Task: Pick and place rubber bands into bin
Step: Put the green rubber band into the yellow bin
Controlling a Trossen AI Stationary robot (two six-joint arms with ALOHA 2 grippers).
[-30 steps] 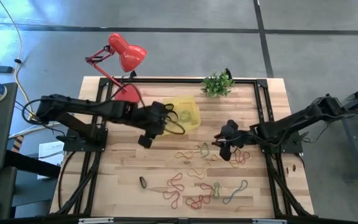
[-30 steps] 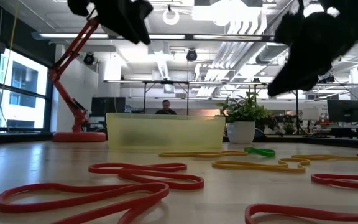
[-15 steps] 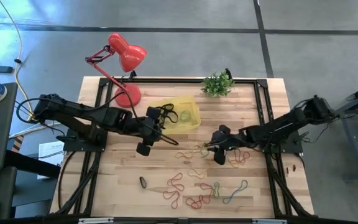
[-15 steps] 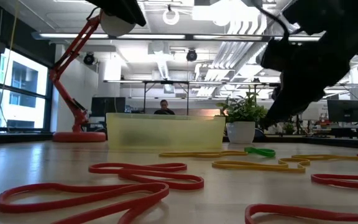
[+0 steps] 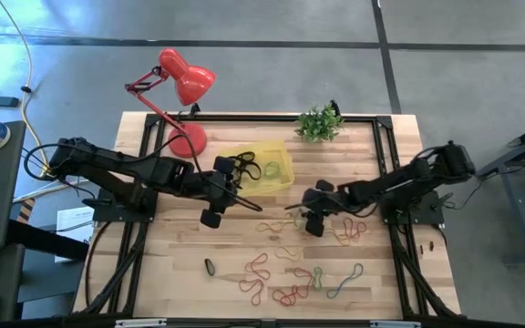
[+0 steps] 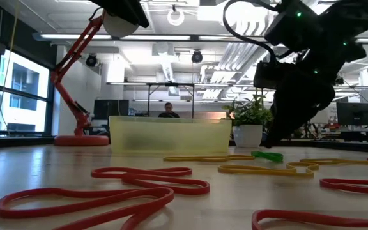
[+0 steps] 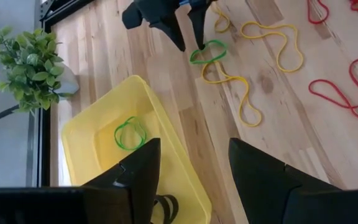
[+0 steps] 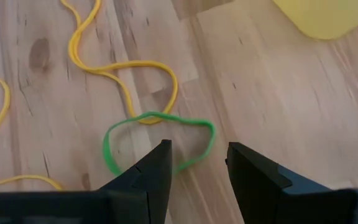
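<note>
The right gripper [image 8: 194, 163] is lowered, fingers parted and empty, over a green rubber band [image 8: 157, 140] on the table near the yellow bin [image 5: 267, 164]. The left gripper [image 7: 191, 165] is held open above the bin, where another green band [image 7: 130, 133] lies.

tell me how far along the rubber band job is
Done: one green rubber band lies in the translucent yellow plastic bin. In hand: the open right gripper hangs over a green band on the table. Left: many red, yellow and green bands remain scattered.
</note>
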